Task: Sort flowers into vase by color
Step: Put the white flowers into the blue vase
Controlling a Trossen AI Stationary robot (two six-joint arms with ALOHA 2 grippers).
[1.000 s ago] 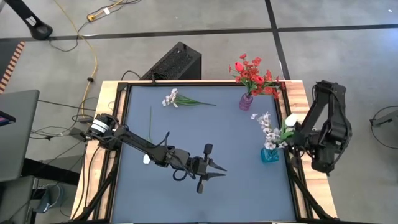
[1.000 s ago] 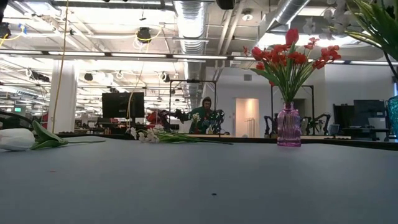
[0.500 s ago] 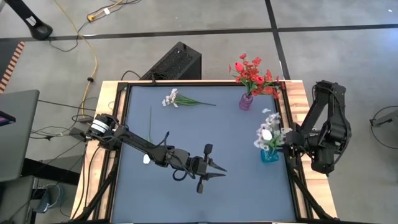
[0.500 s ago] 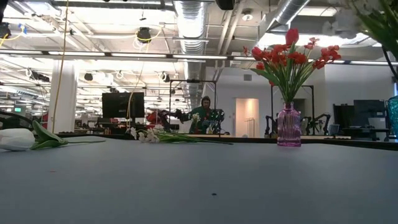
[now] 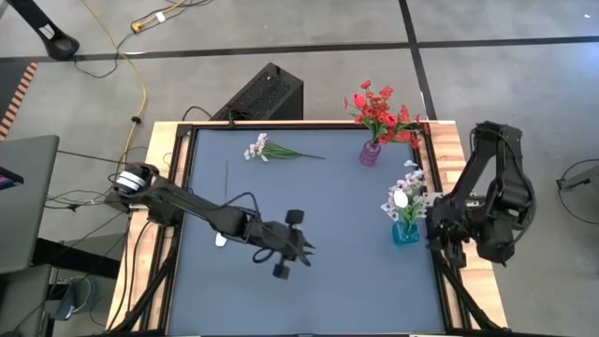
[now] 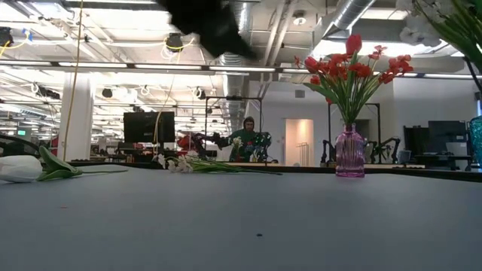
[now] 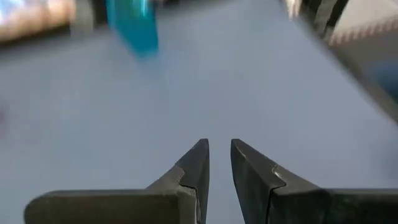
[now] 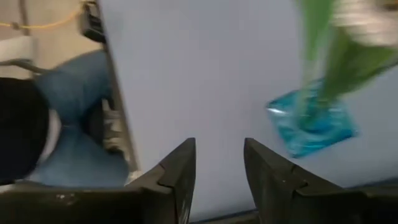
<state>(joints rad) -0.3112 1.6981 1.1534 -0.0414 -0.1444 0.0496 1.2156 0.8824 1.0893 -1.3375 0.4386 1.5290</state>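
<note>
White flowers (image 5: 402,197) stand in the blue vase (image 5: 405,233) near the right edge. My right gripper (image 8: 217,158) is open beside that vase (image 8: 314,127), holding nothing. Red flowers (image 5: 379,110) fill the purple vase (image 5: 371,153) at the far right, which also shows in the low view (image 6: 349,150). A white spray (image 5: 265,148) lies flat at the far side. A white tulip (image 5: 221,239) lies at the left, its bud (image 6: 21,168) on the table. My left gripper (image 5: 304,248) hovers mid-table with only a narrow gap between its fingers (image 7: 219,149), which hold nothing.
A wooden frame (image 5: 161,187) rims the grey table. A black box (image 5: 267,94) sits beyond the far edge. A person in blue trousers (image 8: 71,118) is beside the table's near edge. A laptop (image 5: 23,201) stands at the left.
My right gripper has opened and let go of a white tulip, which has swung toward the table's left and now stands in the blue vase with the white spray. The gripper has drawn back toward the right edge. My left gripper has tipped down and shifted toward the table's left.
</note>
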